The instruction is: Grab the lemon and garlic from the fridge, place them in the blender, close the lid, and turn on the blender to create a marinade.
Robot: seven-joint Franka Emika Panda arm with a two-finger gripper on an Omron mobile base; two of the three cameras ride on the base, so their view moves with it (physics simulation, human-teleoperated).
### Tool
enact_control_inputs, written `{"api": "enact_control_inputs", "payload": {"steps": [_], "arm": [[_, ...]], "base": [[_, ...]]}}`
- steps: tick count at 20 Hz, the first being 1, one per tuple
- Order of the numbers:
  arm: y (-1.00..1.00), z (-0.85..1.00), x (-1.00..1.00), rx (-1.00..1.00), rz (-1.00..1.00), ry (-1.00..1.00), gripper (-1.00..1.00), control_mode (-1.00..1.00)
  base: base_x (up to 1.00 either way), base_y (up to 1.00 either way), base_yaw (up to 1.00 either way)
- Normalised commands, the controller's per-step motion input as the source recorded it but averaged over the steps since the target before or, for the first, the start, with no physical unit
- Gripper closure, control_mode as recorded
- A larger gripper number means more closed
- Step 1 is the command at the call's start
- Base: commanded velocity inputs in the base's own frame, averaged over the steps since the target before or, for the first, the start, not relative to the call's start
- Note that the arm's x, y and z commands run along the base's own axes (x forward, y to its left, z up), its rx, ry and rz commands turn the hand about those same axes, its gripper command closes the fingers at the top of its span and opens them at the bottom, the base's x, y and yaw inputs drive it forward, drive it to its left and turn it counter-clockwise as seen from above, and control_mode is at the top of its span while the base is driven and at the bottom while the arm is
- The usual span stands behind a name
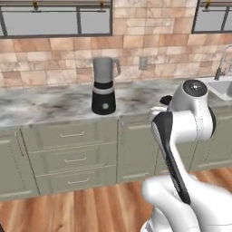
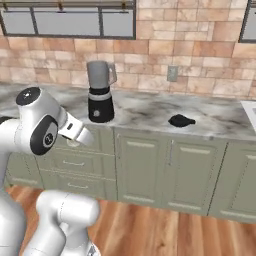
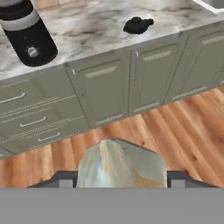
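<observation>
– Marble counter (image 2: 150,112) beneath a brick wall, olive cabinets (image 3: 109,94) over a plank floor (image 3: 183,118): that was the kitchen. What did the hand have?

– Seen from the hand camera, the gripper (image 3: 122,180) was clamped on a pale, faceted lump, by its look the garlic (image 3: 122,162). One dark fingertip (image 3: 65,179) stood at each flank of it, pressed against it, and it hung over the floor in front of the cabinets.

– And past the fingers?

– Cabinet doors and a stack of three drawers (image 1: 72,158) lay directly ahead. Above them, on the counter, the blender (image 3: 27,37) stood upright, its black base and front knob facing the room.

– Was it capped?

– No. From both base cameras the grey jar of the blender (image 1: 105,86) (image 2: 100,90) showed an open rim, handle turned to its right. What sat inside, I could not tell.

– Where was the cap?

– The lid (image 2: 181,120) (image 3: 138,25) lay on the counter well apart from the blender, to its right, between it and the sink (image 1: 224,88). In the left base view the lid (image 1: 166,99) peeked out from behind the arm (image 1: 190,118).

– Anything else in frame?

– A faucet (image 1: 220,68) rose at the sink, a wall outlet (image 2: 172,73) sat in the brick above the counter, and dark-framed windows (image 1: 54,20) ran along the top. The arm (image 2: 35,130) was folded low, elbow high, in front of the drawers.
</observation>
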Motion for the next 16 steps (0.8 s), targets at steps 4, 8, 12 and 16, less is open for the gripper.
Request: {"api": "enact_control_inputs", "payload": {"steps": [4,8,12,16], "arm": [[0.0,0.0,0.0,0.0,0.0,0.0,1.0,1.0],[0.0,0.0,0.0,0.0,0.0,0.0,1.0,1.0],[0.0,0.0,0.0,0.0,0.0,0.0,1.0,1.0],[0.0,0.0,0.0,0.0,0.0,0.0,1.0,1.0]], "base": [[1.0,-0.34,-0.27],[0.95,-0.64,-0.08],[0.85,-0.37,0.03],[0.47,-0.39,0.2]]}}
